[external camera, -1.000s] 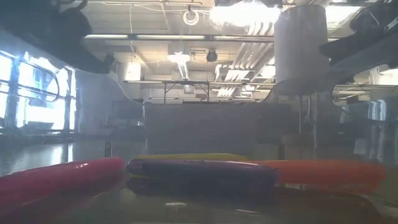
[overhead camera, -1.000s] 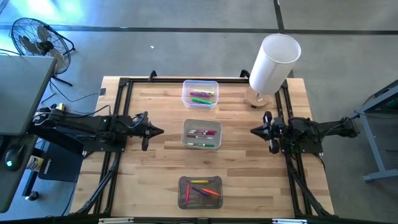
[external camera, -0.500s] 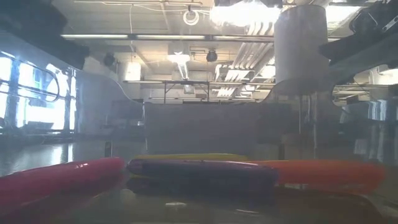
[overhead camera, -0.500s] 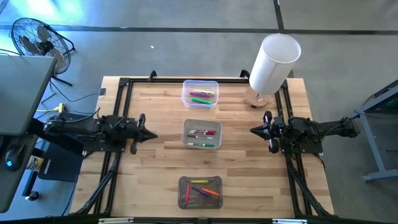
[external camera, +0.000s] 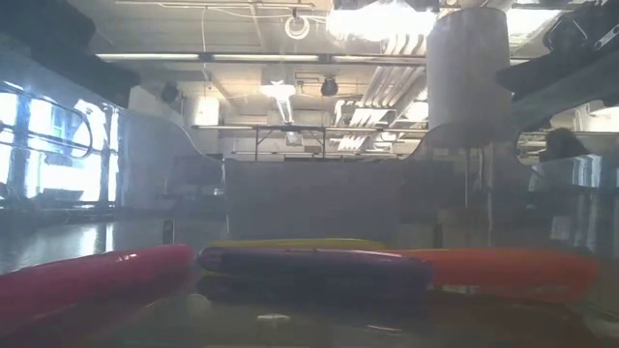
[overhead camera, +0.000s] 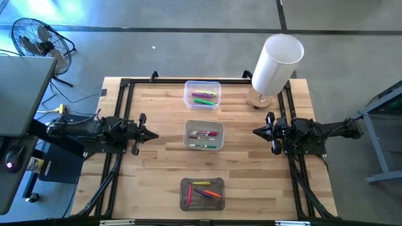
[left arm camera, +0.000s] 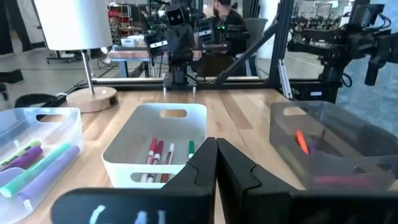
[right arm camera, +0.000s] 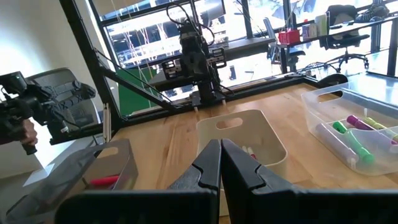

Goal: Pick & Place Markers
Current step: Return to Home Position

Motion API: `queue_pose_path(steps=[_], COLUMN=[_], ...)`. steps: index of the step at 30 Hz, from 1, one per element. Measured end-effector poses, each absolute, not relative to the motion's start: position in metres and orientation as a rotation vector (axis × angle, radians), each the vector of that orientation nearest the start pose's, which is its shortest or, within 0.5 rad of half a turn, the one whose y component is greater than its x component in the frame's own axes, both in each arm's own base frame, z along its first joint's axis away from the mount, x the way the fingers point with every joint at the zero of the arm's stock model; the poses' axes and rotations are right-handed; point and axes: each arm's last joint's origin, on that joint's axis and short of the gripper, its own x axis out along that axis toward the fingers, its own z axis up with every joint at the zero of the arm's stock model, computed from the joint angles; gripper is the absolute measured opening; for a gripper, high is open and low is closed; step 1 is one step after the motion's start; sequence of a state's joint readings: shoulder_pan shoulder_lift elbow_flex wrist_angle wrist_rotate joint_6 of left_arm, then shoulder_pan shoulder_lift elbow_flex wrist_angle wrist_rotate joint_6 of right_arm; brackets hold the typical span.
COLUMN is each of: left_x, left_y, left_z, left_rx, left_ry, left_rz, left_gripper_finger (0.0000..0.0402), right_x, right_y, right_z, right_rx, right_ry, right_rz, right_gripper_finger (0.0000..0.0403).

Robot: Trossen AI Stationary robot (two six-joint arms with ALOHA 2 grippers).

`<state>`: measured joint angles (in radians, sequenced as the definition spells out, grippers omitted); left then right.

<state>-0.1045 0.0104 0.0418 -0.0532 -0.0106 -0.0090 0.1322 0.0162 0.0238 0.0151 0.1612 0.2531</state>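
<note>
Worktop (overhead camera: pixel 157 169): pale wood inside a black frame, carrying three bins in a row that crosses the line between the two claws.
White cylinder (overhead camera: pixel 277 61): tall, on a round wooden foot, at the corner beyond the right claw, well apart from the left claw.
Clear bin (overhead camera: pixel 186 94): on the cylinder's side of the gap between the claws, clear of both.
White bin (overhead camera: pixel 187 135): straight between the two claws, each tip pointing at it, touched by neither.
Dark bin (overhead camera: pixel 183 193): on the opposite side of the claws from the clear bin, well apart from both.
Left claw (overhead camera: pixel 154 135): at the worktop's left edge, low and level, fingers pressed together with nothing between them, facing the white bin.
Right claw (overhead camera: pixel 255 132): at the right edge, likewise closed on nothing, facing the left claw across the white bin.
Markers (overhead camera: pixel 204 95): none in either claw; purple and green ones in the clear bin, thin red and green ones in the white bin, yellow, orange, red and purple ones in the dark bin.
</note>
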Motion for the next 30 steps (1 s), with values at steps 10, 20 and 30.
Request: queue_pose_path(steps=[10, 20, 30], left_x=[0.0954, 0.0954, 0.0955], left_y=[-0.0101, -0.0099, -0.0099], left_z=[0.1715, 0.1715, 0.1713], left_rx=[-0.004, -0.004, -0.004], left_ry=[0.024, 0.024, 0.024], left_rz=[-0.107, -0.102, -0.101], left_gripper_finger=[0.0, 0.0, 0.0], right_x=[0.0967, 0.0967, 0.0967], right_y=[0.0082, 0.0082, 0.0082], right_z=[0.172, 0.1721, 0.172], right_rx=[0.257, 0.257, 0.257], right_ry=[-0.029, -0.029, -0.029], right_rz=[-0.026, -0.026, -0.026], right_gripper_finger=[0.0, 0.0, 0.0])
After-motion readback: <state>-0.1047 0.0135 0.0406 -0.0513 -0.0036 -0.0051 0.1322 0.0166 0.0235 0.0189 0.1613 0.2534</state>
